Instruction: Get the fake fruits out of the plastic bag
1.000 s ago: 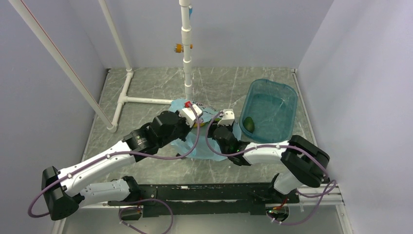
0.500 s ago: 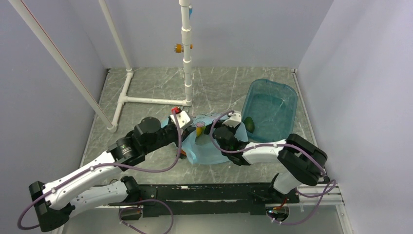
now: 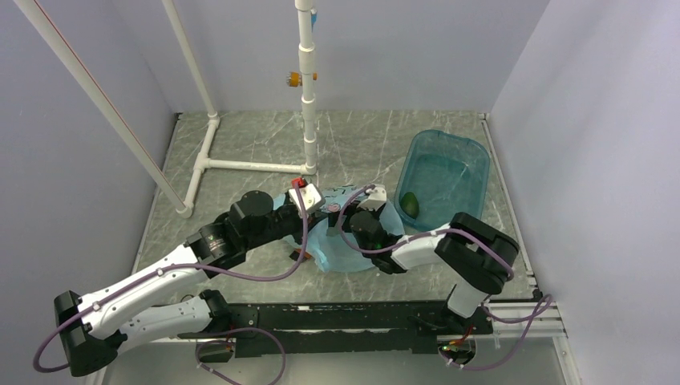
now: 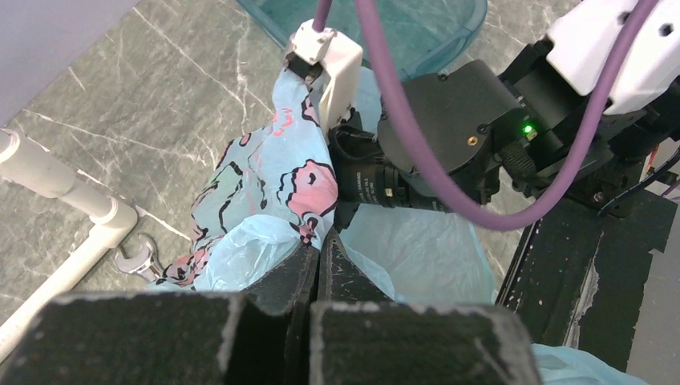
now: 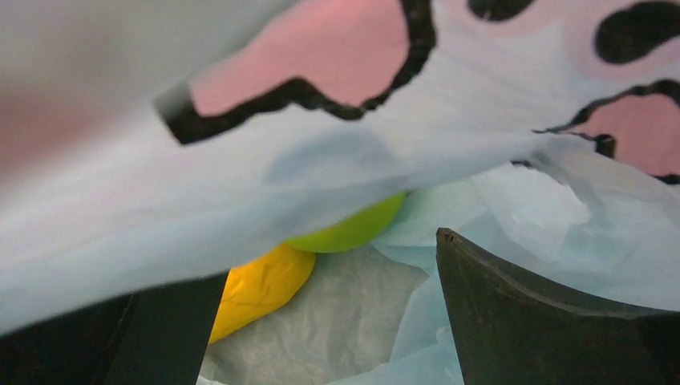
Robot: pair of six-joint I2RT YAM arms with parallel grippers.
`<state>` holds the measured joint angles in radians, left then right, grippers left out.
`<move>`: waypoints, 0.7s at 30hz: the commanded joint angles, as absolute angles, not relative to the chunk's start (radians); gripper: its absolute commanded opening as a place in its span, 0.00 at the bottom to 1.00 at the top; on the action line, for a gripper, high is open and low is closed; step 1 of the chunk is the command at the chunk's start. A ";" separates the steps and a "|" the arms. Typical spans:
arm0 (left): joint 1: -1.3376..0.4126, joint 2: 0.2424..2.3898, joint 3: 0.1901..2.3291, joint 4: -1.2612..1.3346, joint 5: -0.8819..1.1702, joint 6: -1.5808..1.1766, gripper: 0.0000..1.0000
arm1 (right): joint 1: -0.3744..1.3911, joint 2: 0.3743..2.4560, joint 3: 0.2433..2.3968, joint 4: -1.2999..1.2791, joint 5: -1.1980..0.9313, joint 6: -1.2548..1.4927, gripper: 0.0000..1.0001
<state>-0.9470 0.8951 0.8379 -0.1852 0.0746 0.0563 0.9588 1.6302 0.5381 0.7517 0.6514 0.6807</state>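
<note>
left end effector [image 4: 321,258] clamped on plastic bag [image 4: 265,172], swung back toward centre, mouth held up | right end effector [image 5: 321,289] apart, now pushed inside facing green apple [image 5: 353,228] and yellow fruit [image 5: 265,289] | dark green fruit [image 3: 409,202] already lies in tub [image 3: 475,154]; two left

1. Plastic bag [image 4: 265,172]: thin, crinkled, translucent film with a printed pattern.
2. Green apple [image 5: 353,228] and yellow fruit [image 5: 265,285]: smooth, slightly glossy plastic.
3. Tub [image 3: 449,172]: rigid, glossy, see-through plastic.
4. Table [image 3: 257,136]: smooth, marbled, stone-look surface.
5. Pipes [image 3: 248,166]: smooth white plastic.
6. Wrench [image 4: 138,261]: shiny bare metal.
7. Right gripper [image 5: 333,321] fingers: matt black.
</note>
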 commanded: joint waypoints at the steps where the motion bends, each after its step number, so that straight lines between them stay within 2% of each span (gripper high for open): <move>1: -0.954 0.894 0.870 -0.155 0.086 0.051 0.00 | 0.961 1.687 0.599 0.895 0.607 0.607 0.99; 4: -0.956 0.892 0.865 -0.152 0.074 0.053 0.00 | 0.965 1.709 0.611 0.938 0.607 0.577 0.99; 16: -0.960 0.881 0.849 -0.141 0.024 0.061 0.00 | 0.961 1.894 0.796 0.818 0.656 0.514 0.99; 19: -0.959 0.879 0.848 -0.141 0.007 0.064 0.00 | 0.959 1.903 0.826 0.777 0.680 0.512 0.91; 21: -0.960 0.878 0.847 -0.140 0.003 0.064 0.00 | 0.946 1.904 0.829 0.777 0.674 0.514 0.79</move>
<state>-0.9508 0.8940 0.8379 -0.1844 0.0093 0.0597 0.9588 1.8992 0.7845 0.7963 0.6449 0.5274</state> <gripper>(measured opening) 0.012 0.875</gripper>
